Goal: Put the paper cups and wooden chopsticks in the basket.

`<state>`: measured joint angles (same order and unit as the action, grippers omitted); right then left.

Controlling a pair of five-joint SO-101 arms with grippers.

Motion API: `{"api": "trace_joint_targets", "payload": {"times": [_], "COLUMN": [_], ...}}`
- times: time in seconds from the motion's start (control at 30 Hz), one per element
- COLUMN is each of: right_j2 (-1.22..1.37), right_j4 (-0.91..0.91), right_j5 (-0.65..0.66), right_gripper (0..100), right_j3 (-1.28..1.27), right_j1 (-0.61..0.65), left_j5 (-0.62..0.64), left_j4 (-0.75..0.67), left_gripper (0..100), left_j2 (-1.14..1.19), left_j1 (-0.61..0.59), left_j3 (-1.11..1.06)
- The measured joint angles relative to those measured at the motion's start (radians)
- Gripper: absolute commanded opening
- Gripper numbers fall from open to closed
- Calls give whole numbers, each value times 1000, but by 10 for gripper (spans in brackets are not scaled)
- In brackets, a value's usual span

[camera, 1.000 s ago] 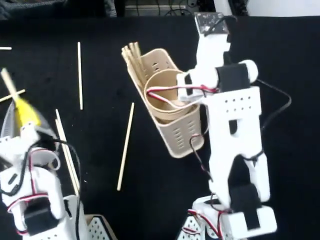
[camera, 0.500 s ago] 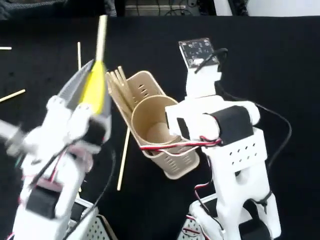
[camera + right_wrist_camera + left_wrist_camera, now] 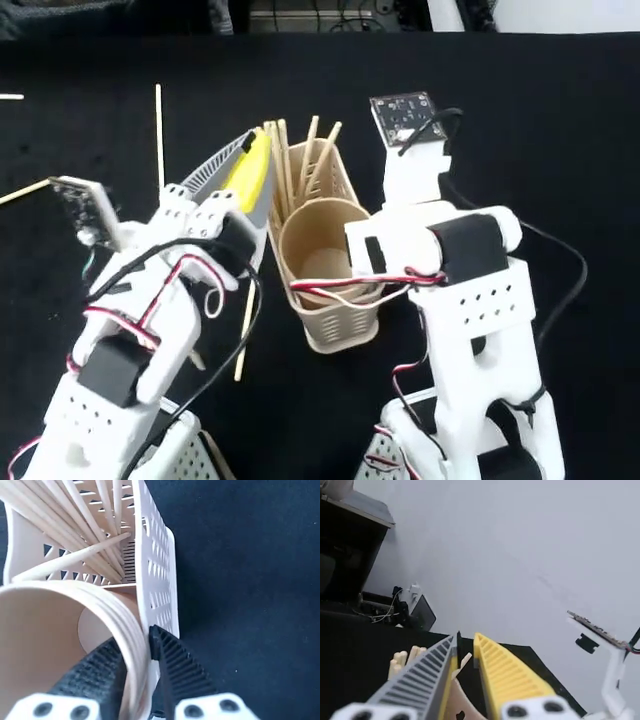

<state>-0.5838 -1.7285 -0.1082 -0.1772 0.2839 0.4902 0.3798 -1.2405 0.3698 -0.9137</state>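
The beige slotted basket [image 3: 340,325] stands mid-table with stacked paper cups [image 3: 320,250] in it and several wooden chopsticks [image 3: 285,170] sticking out behind them. My right gripper [image 3: 150,645] is shut on the basket wall [image 3: 155,580], pinching it together with the cups' rim [image 3: 45,640]; chopsticks [image 3: 75,525] fan out beyond. My left gripper [image 3: 255,138], with one yellow and one grey finger, hovers at the basket's left side by the chopstick tips. It is slightly open [image 3: 465,637] with nothing between its fingers.
Loose chopsticks lie on the black table: one upright line at the back left [image 3: 158,130], one near the left edge [image 3: 25,190], one partly under the left arm [image 3: 245,325]. The right arm [image 3: 470,300] rises just right of the basket.
The left arm swung in from the left carrying a chopstick and let it go; more sticks now stand in the basket. The right gripper brought the tilted basket nearer upright.
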Motion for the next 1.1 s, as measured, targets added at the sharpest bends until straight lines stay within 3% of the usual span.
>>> {"api": "trace_joint_targets", "payload": {"times": [0.23, 0.4, 0.53, 0.67, 0.83, 1.1], "right_j2": [0, 14, 72, 118, 127, 127], "right_j4": [0, 0, 5, 21, 21, 37], "right_j5": [80, 144, 199, 236, 247, 247], "right_gripper": [11, 11, 11, 11, 11, 11], "right_j3": [0, -23, -38, -32, -31, -63], "right_j1": [-101, -180, -230, -261, -265, -265], "left_j5": [5, -8, -152, -249, -334, -347], "left_j4": [83, 353, 548, 589, 597, 684], "left_gripper": [155, 160, 161, 188, 250, 263], "left_j2": [3, 18, 132, 356, 703, 1353], "left_j1": [-126, -370, -483, -575, -594, -594], "left_j3": [31, 196, 256, 273, 359, 773]}}
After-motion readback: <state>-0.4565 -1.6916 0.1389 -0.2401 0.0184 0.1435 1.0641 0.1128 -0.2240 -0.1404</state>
